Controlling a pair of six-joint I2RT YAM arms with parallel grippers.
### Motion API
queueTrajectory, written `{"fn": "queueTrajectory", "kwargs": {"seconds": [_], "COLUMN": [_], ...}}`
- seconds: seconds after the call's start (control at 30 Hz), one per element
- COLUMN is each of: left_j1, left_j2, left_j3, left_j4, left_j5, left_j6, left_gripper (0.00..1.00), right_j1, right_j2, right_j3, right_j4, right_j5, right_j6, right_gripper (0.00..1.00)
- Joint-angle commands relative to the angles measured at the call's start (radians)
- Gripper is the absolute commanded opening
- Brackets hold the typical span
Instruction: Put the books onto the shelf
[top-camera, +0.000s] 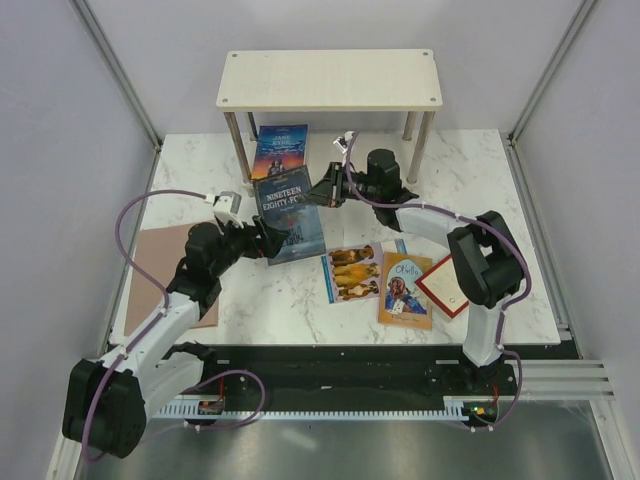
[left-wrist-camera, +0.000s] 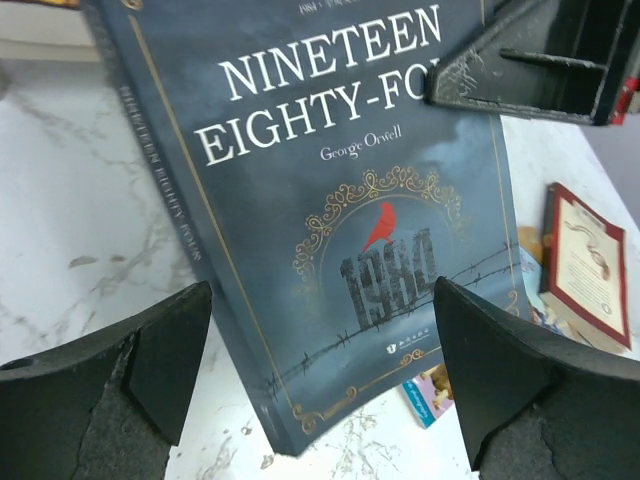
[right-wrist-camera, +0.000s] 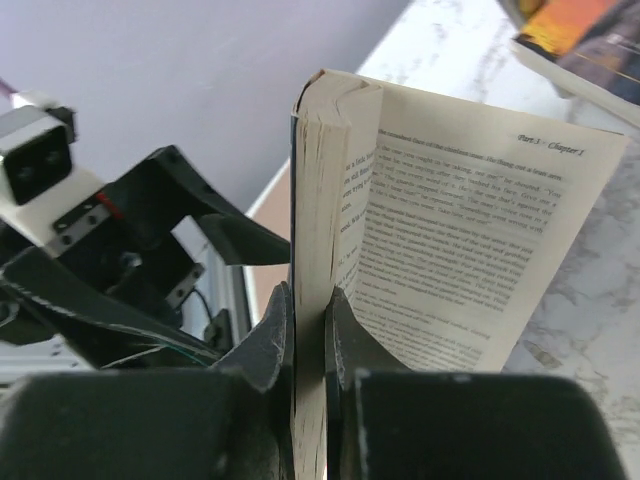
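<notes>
Right gripper (right-wrist-camera: 308, 310) clamping the page edge of the dark blue Nineteen Eighty-Four (top-camera: 290, 215), holding it tilted just in front of the shelf (top-camera: 330, 80), left gripper (top-camera: 268, 238) gaping wide, fingers (left-wrist-camera: 530, 370) either side of the book's lower end, blue-covered book (top-camera: 279, 150) lying at the shelf's foot.

Looks like a robotics lab test cell: boxed in by plain pale wall panels (top-camera: 50, 150) on aluminium framing (top-camera: 115, 65), with a marble-patterned table (top-camera: 520, 190), a left arm (top-camera: 160, 330) and right arm (top-camera: 485, 265) trailing purple cables (top-camera: 130, 215), bolted to a black base rail (top-camera: 340, 365) beside a slotted cable duct (top-camera: 330, 410).
</notes>
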Motion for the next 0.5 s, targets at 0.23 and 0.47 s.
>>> {"fn": "queueTrajectory", "kwargs": {"seconds": [0.23,0.47], "left_j1": [0.013,0.016], "left_j2": [0.031,0.011], "left_j3": [0.005,-0.009], "left_j4": [0.236,0.236], "left_j5": [0.158,0.130], "left_j6": [0.039,0.038], "left_gripper": [0.99,0.99], "right_j1": [-0.071,-0.091], "right_j2": [-0.081,-0.081], "right_j3": [-0.073,-0.084], "right_j4": [0.544,0.637], "right_j5": [-0.302,-0.325], "right_j6": [0.312,0.383], "right_gripper": [0.00,0.00]}}
